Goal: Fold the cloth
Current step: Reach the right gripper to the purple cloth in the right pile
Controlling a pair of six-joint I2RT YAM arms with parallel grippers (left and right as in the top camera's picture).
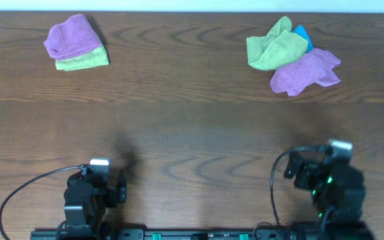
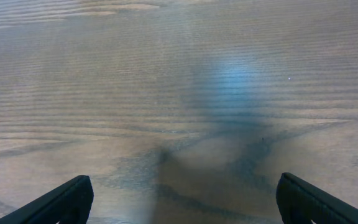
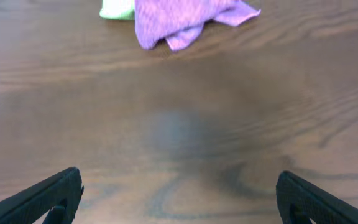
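Purple microfibre, crumpled at the far right of the table, is your cloth. It lies on the robot's side of a loose heap, touching a green cloth behind it, with a blue cloth peeking out beyond. Being the nearest of the three, it is, I judge, the easiest to draw clear without dragging the others. Do not mistake it for the second purple cloth at the far left, which lies folded on top of a folded green cloth. That stack looks like finished work, so the right-hand heap reads as the supply. No white tag can be made out from any view. Both arms sit low at the near edge, well apart from every cloth. Your left gripper has its fingers spread wide over bare wood, holding nothing. Your right gripper is likewise spread wide and empty, and its camera catches the cloth at the top edge of its view, so that arm seems the natural one to reach. No fold has begun. The next move probably calls for pulling the cloth to the open middle, where both grippers can flatten it. Watch that the green cloth does not ride along.
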